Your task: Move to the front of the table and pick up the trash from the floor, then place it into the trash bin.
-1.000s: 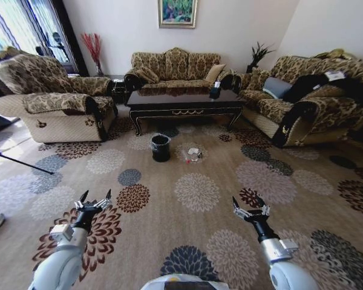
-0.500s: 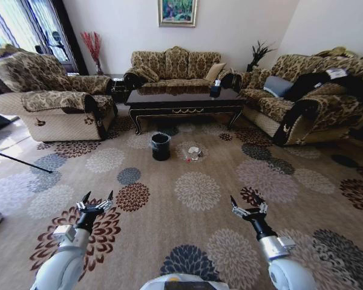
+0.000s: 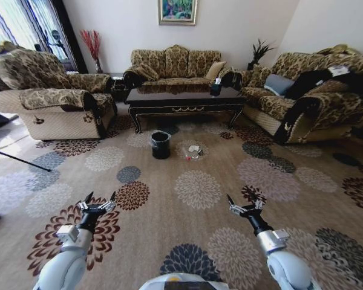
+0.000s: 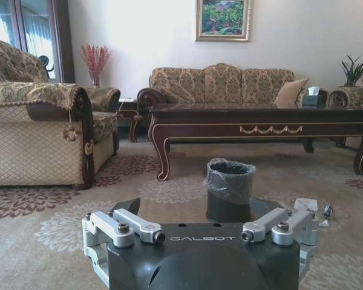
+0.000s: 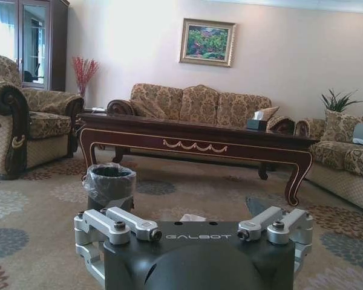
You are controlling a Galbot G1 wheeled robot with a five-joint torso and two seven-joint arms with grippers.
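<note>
Ahead of both my end effectors the floor (image 3: 196, 211) spreads out in beige carpet with round flower medallions, and well beyond them stands the long dark surface (image 3: 184, 99) with gold scroll trim, sofas around it. Nearer to me than that surface, and still well ahead of my left end effector (image 3: 99, 202), sits the black trash bin (image 3: 161, 145) with its clear liner folded over the rim. Just beside the bin, on the side toward my right end effector (image 3: 242, 205), lies the trash (image 3: 193, 151): small white crumpled scraps on the carpet.

My left end effector hangs low over a brown medallion, fingers spread wide, gripping nothing. My right end effector is the same, wide open and empty, above the carpet.

From my head I look down on the bin's open mouth and the scraps together. My left wrist view puts the bin (image 4: 230, 188) straight ahead at carpet level, with the scraps (image 4: 311, 208) to its side. My right wrist view shows the bin (image 5: 110, 186) and only one white scrap (image 5: 192, 217) peeking over my own housing.

Against the earlier head views, the bin and scraps sit at nearly the same place in frame, so my camera has hardly moved
</note>
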